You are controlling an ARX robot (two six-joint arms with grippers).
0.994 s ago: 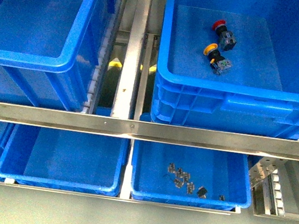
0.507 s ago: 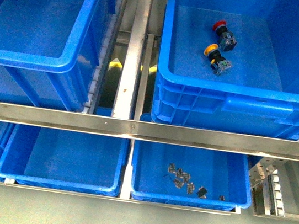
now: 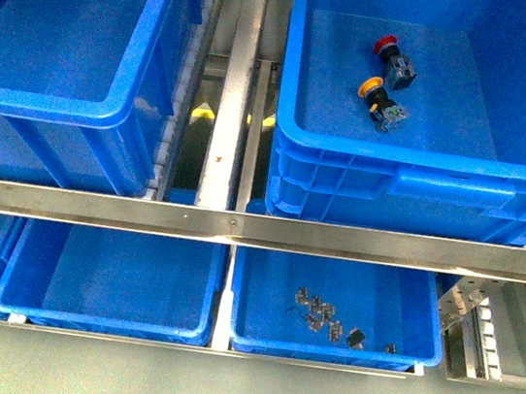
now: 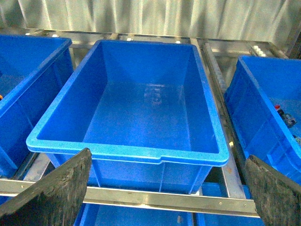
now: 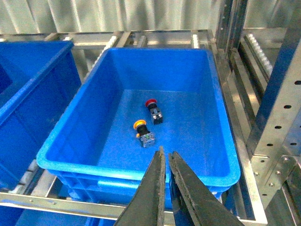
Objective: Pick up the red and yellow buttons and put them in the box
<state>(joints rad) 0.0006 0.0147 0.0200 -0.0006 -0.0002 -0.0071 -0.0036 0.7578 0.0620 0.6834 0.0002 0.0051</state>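
Observation:
A red button (image 3: 391, 56) and a yellow button (image 3: 379, 100) lie close together on the floor of the large deep blue box (image 3: 425, 161) at the upper right, which has a handle recess in its front wall. The right wrist view shows the same red button (image 5: 153, 110) and yellow button (image 5: 142, 132) inside the box (image 5: 94, 165). My right gripper (image 5: 165, 153) is shut and empty, above the box's near rim. My left gripper (image 4: 168, 155) is open wide with nothing between its fingers, in front of an empty large blue crate (image 4: 127, 150). Neither arm shows in the front view.
The empty large crate (image 3: 50, 106) stands left of the box, a steel rail (image 3: 236, 76) between them. Below a steel crossbar (image 3: 240, 223) sit shallow blue trays; one (image 3: 416, 361) holds several small metal parts (image 3: 325, 315). A perforated steel post (image 5: 282, 108) stands right of the box.

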